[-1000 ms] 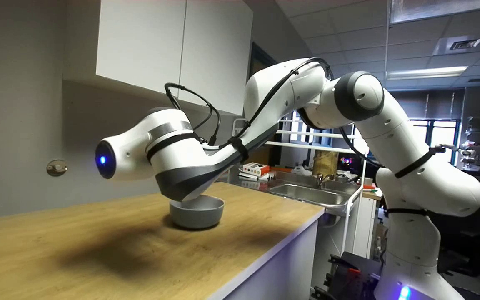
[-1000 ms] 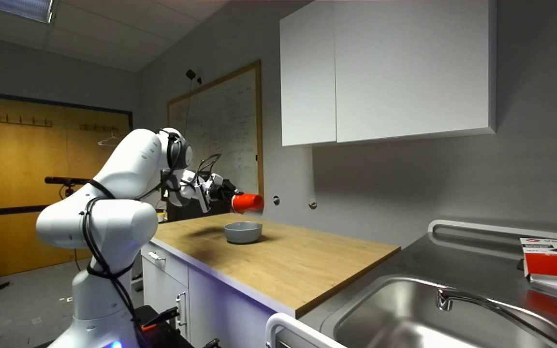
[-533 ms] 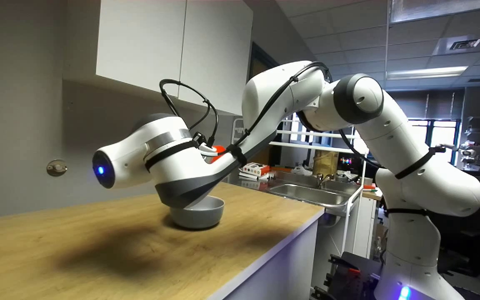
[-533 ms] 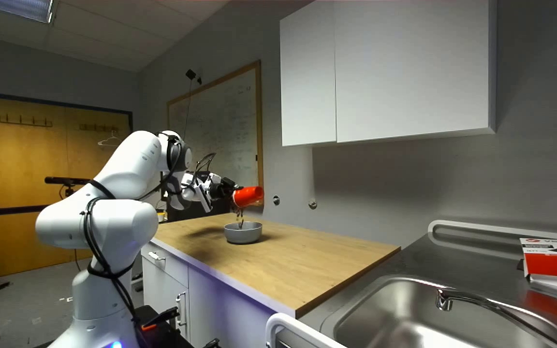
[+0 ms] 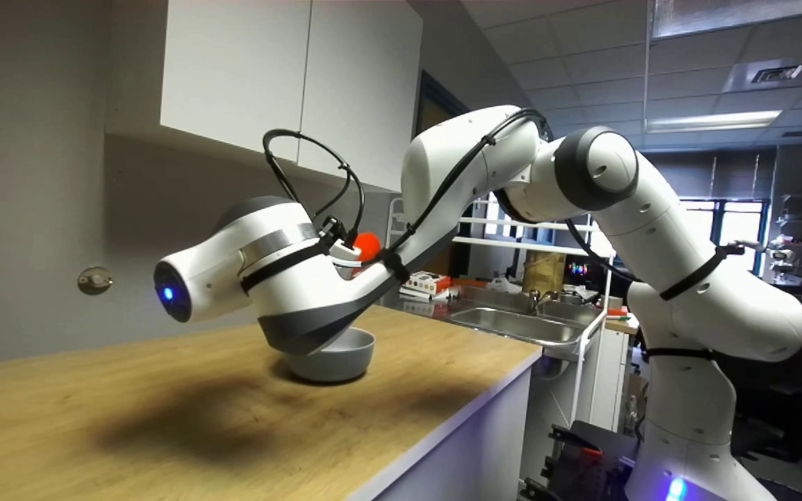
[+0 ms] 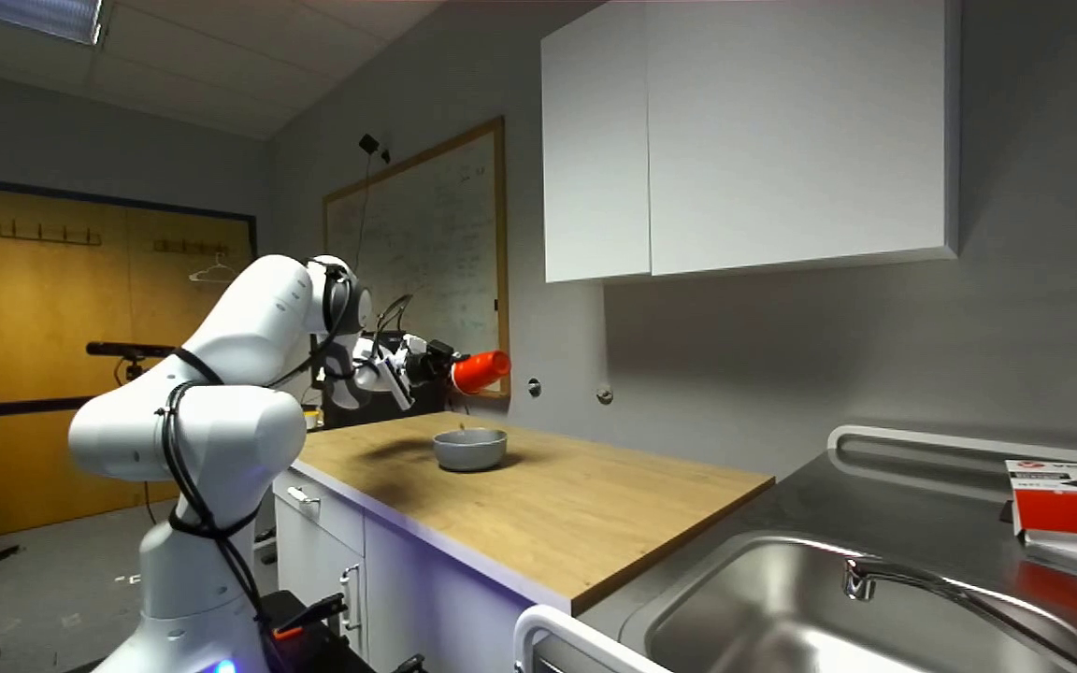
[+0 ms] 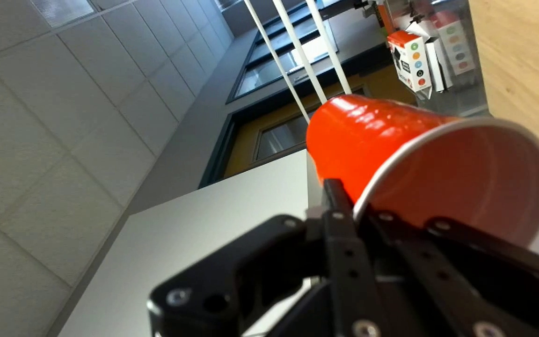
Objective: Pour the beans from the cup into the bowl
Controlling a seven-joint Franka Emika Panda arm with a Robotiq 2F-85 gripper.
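Note:
The red cup (image 6: 481, 372) is held above the bowl, tipped with its base up and its mouth down toward the gripper. The cup also shows in an exterior view (image 5: 367, 246), partly behind the arm. In the wrist view my gripper (image 7: 357, 210) is shut on the wall of the cup (image 7: 367, 135) at its white rim, one finger outside and one inside. No beans show in the visible part of the cup's inside. The grey bowl (image 6: 469, 454) stands upright on the counter in both exterior views (image 5: 335, 363). A few small bits hang in the air between cup and bowl. The bowl's contents are hidden.
The wooden counter (image 6: 576, 505) carries the bowl. White wall cabinets (image 6: 744, 140) hang above and behind it. A steel sink (image 6: 763, 608) with a tap (image 6: 950, 589) and a red-white box (image 6: 1071, 505) lie beside the counter. A white rail (image 5: 526, 243) stands near the sink.
The cup has tipped further, its base rising. Half a second ago a stream of beans fell from it into the bowl; now only a few bits fall. The bowl has not moved.

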